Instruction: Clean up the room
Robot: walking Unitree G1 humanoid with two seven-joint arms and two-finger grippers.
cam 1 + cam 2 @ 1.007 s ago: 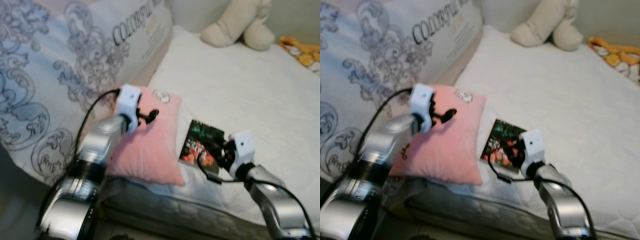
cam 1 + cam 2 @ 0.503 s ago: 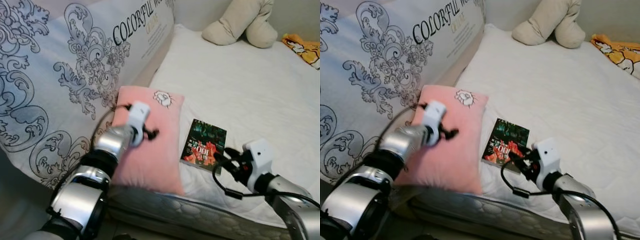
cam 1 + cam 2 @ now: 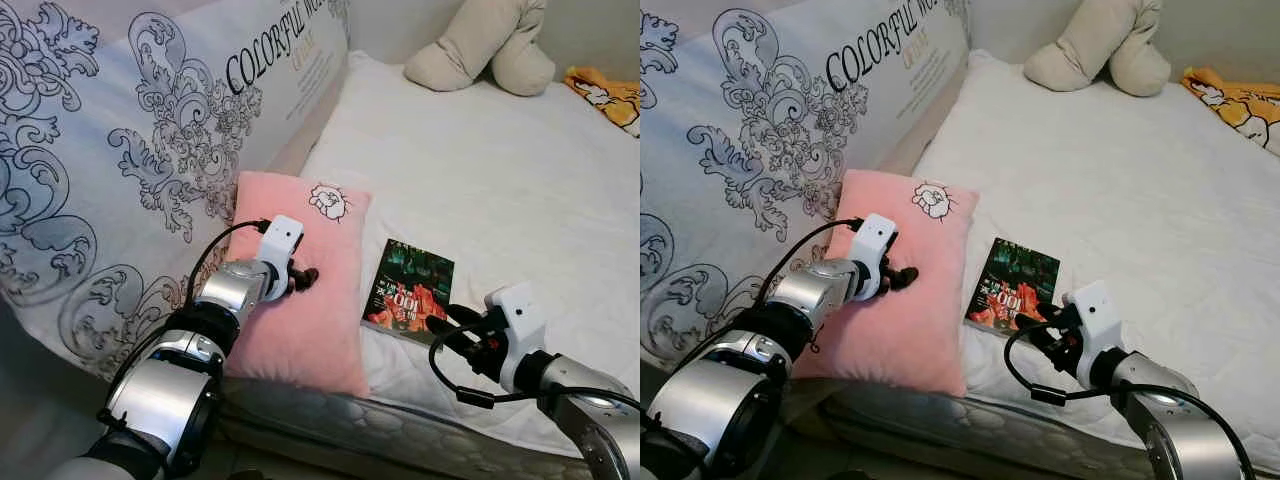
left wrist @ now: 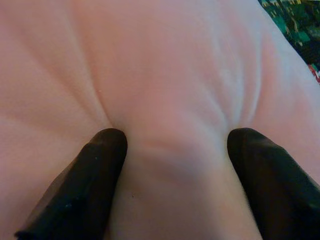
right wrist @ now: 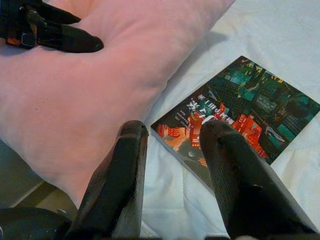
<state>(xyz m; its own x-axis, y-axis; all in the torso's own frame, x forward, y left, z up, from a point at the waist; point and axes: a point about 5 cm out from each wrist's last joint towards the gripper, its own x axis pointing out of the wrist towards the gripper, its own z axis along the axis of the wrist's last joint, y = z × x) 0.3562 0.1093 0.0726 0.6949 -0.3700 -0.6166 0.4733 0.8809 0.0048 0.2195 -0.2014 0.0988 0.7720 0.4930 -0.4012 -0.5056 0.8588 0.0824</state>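
A pink pillow (image 3: 310, 330) with a small cartoon patch lies at the near left edge of the white mattress (image 3: 500, 180). My left gripper (image 3: 306, 277) rests on the middle of the pillow, open, and both fingertips (image 4: 107, 145) dent the fabric. A dark paperback book (image 3: 410, 285) with white lettering lies flat just right of the pillow. My right gripper (image 3: 450, 340) hovers open at the book's near corner, with its fingers (image 5: 127, 165) pointing over the book (image 5: 240, 105) and nothing between them.
A large white duvet (image 3: 120, 150) with grey ornaments and "COLORFUL" lettering is piled along the left. A beige plush toy (image 3: 480, 45) sits at the far end of the bed, with an orange cloth (image 3: 610, 95) at the far right. The mattress edge runs close in front.
The camera has barely shifted. My left gripper has come down onto the pillow's middle. My right gripper has drawn back from the book's near edge to just off its corner.
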